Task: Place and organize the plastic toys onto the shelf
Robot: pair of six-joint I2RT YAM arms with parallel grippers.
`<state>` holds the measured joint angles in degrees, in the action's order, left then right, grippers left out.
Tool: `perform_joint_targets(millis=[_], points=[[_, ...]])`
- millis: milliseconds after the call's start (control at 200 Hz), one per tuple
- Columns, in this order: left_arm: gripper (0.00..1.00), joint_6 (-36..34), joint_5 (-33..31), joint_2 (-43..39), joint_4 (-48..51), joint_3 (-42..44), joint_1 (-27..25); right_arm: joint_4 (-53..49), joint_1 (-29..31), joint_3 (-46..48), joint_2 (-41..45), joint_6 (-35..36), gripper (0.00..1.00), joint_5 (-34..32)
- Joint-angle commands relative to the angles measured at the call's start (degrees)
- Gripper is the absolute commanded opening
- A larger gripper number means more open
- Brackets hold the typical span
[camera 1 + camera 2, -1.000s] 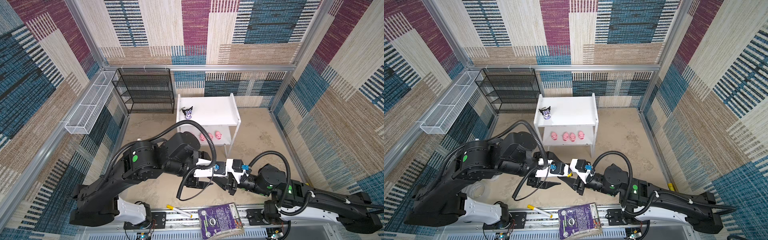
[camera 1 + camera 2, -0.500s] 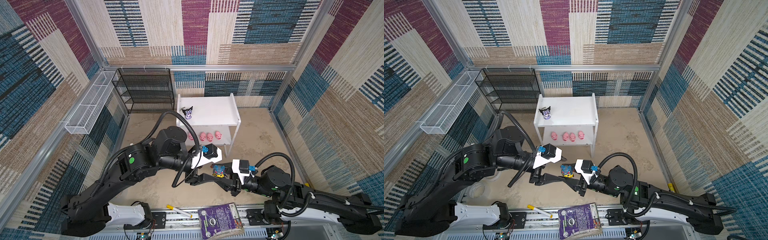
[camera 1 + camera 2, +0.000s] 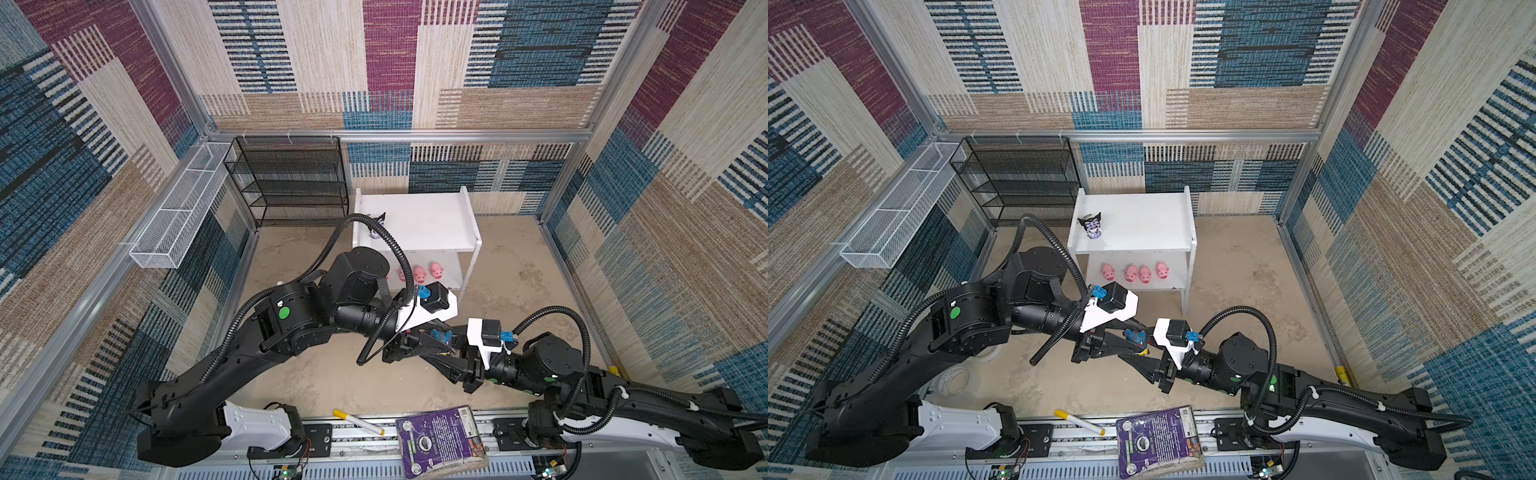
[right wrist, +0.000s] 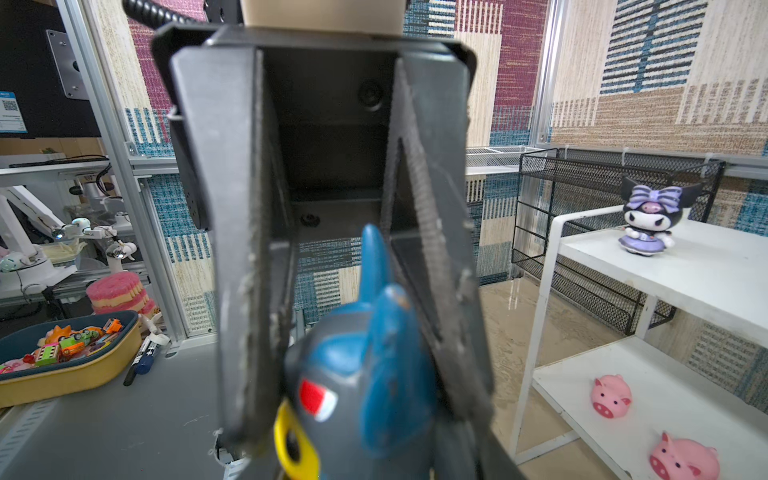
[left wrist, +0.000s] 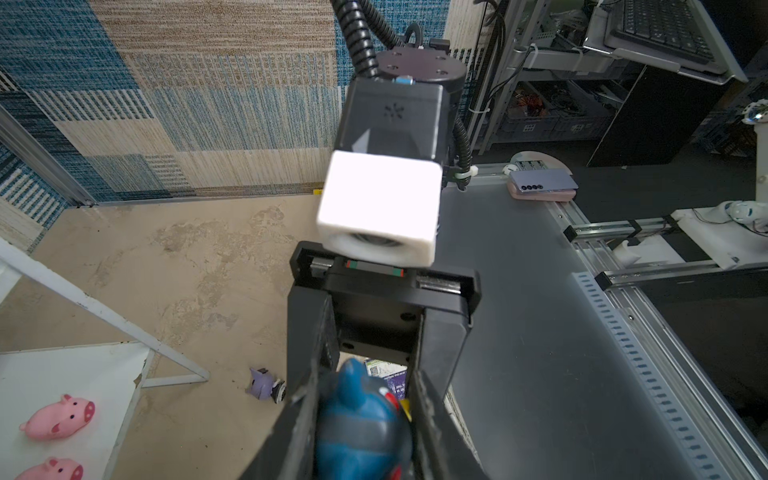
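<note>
Shelf (image 3: 1144, 250), white, stands at the back of the floor (image 3: 1246, 270). In front of it the left gripper (image 4: 361, 399) and right gripper (image 5: 361, 424) meet tip to tip, both clamped on the yellow blue-hooded toy (image 3: 1136, 335), held between them off the floor. Four pink pigs (image 3: 1131, 273) line the lower board (image 3: 1175, 284); the black-purple eared toy (image 3: 1092, 226) stands on the top board (image 3: 1142, 220).

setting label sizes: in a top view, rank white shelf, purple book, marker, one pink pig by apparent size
white shelf
purple book
marker
pink pig
marker is long but thin, so its lead over the pig is slim
</note>
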<state>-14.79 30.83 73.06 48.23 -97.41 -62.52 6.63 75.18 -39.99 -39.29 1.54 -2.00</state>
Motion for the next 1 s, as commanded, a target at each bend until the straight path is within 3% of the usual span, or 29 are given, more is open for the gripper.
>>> perform_joint_targets(millis=[0, 85, 220, 496, 666, 821, 901, 992], points=[[0.36, 1.06, 1.79, 0.44, -0.38, -0.49, -0.01, 4.78, 0.06, 0.3, 0.4, 0.8, 0.31, -0.94], [0.46, 0.92, 1.86, 0.76, -0.11, -0.59, 0.03, 5.27, 0.06, 0.52, 0.85, 0.9, 0.31, -1.41], [0.49, 0.82, 1.6, 1.14, 0.2, -0.39, 0.01, 5.93, 0.06, 0.96, 1.62, 1.05, 0.31, -1.69], [0.12, 0.18, 1.03, 1.11, -0.54, -1.04, 0.12, 5.59, 0.06, 0.96, 1.41, 0.83, 0.33, -1.92], [0.09, -0.8, 1.69, 2.52, -0.15, -3.3, 0.38, 5.69, 0.06, 1.19, 1.77, 0.56, 0.35, -2.54], [0.08, -1.67, 1.87, 4.56, 0.38, -5.43, 0.68, 4.71, 0.06, 1.3, 2.44, 0.04, 0.43, -3.75], [0.08, -2.07, 1.87, 5.34, 0.47, -6.1, 0.78, 4.42, 0.06, 1.59, 2.91, -0.48, 0.6, -4.75], [0.07, -2.35, 1.17, 5.78, 0.13, -6.24, 0.92, 3.51, 0.06, 1.63, 3.58, -0.74, 0.71, -5.2]])
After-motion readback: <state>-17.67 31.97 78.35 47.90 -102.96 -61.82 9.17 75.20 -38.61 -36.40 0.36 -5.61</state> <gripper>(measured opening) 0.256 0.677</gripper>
